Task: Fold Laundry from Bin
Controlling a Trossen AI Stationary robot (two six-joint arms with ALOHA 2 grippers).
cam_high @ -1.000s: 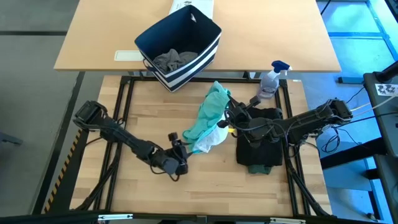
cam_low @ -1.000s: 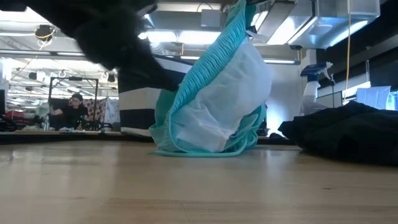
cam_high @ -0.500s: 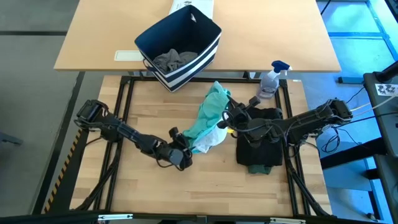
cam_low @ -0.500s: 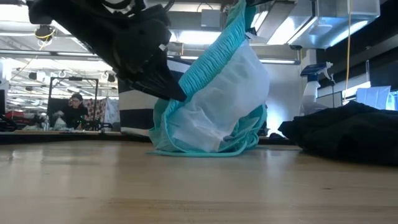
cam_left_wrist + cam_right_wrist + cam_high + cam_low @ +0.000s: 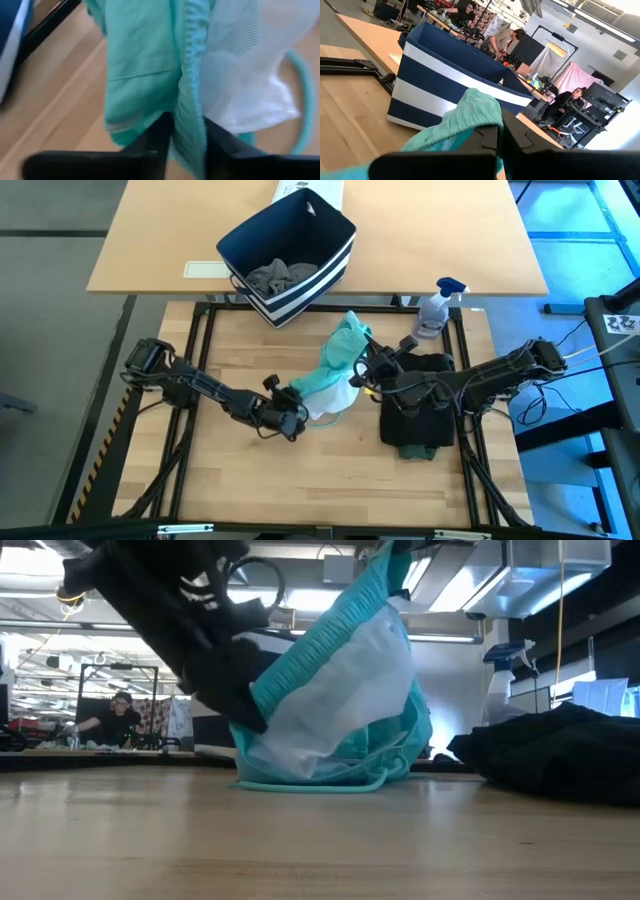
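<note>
Left tool [image 5: 186,134] pinches the teal piece's [image 5: 330,365] hem at frame centre; right tool [image 5: 501,135] clamps its top. A thin pinch risks slipping.

The left gripper [image 5: 297,423] and right gripper [image 5: 364,366] are each reached toward mid-table, fingers clamped.

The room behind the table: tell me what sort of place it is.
Probably a robotics lab or open workshop. The right wrist view shows people bent over cluttered workbenches, and a monitor; the low view shows a person seated at another bench under industrial ceiling lights.
</note>
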